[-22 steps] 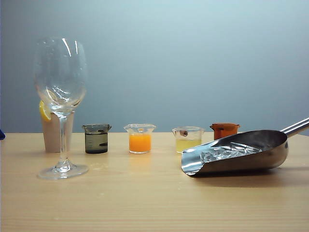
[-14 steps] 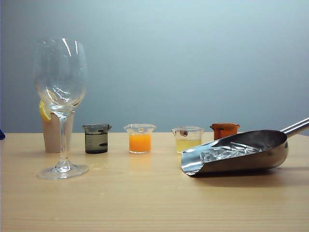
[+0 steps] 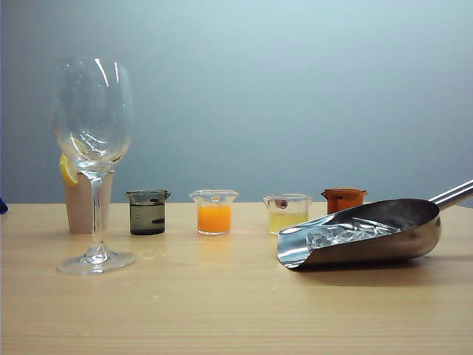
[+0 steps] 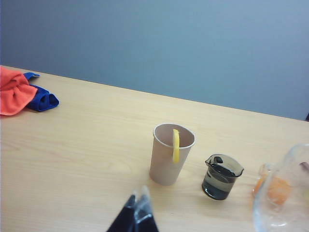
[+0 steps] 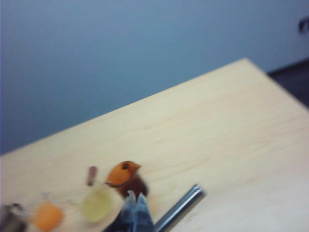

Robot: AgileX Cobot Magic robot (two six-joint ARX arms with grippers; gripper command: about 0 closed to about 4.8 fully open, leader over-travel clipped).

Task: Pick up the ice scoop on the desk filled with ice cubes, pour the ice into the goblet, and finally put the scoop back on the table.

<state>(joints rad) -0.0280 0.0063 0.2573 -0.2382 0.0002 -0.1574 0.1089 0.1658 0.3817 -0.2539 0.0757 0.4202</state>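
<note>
A plain blue-grey wall backs a light tan wooden bench (image 3: 222,310).

Exterior view:
- The goblet (image 3: 93,159) stands upright on the left part of the bench, bowl empty.
- The ice scoop (image 3: 362,233) lies on the bench at the right, open mouth toward the centre, tubular handle rising off the right edge of the view.
- The ice cubes (image 3: 347,233) sit inside the scoop trough.
- Behind these stand 4 small beakers in a row: a dark beaker (image 3: 148,211), an orange beaker (image 3: 214,211), a pale yellow beaker (image 3: 287,212) and a brown beaker (image 3: 344,199).
- A paper cup (image 3: 80,201) with a lemon slice (image 3: 68,170) on its rim stands directly behind the goblet.
- Neither arm appears in this view.

Left wrist view:
- The left gripper (image 4: 136,212) hangs above the bench, near the paper cup and well apart from the scoop, which is out of this view.
- Its jaws are pressed together at the tips and hold nothing.
- An orange cloth (image 4: 13,91) and a blue cloth (image 4: 42,99) lie touching each other at the far bench edge.

Right wrist view (blurred):
- The right gripper (image 5: 136,212) hangs above the bench, just beside the end of the scoop handle, which angles up off the bench clear of the jaws.
- Its jaws are fully closed, tips together, with nothing between them.
- The brown beaker stands just beyond the tips.
</note>
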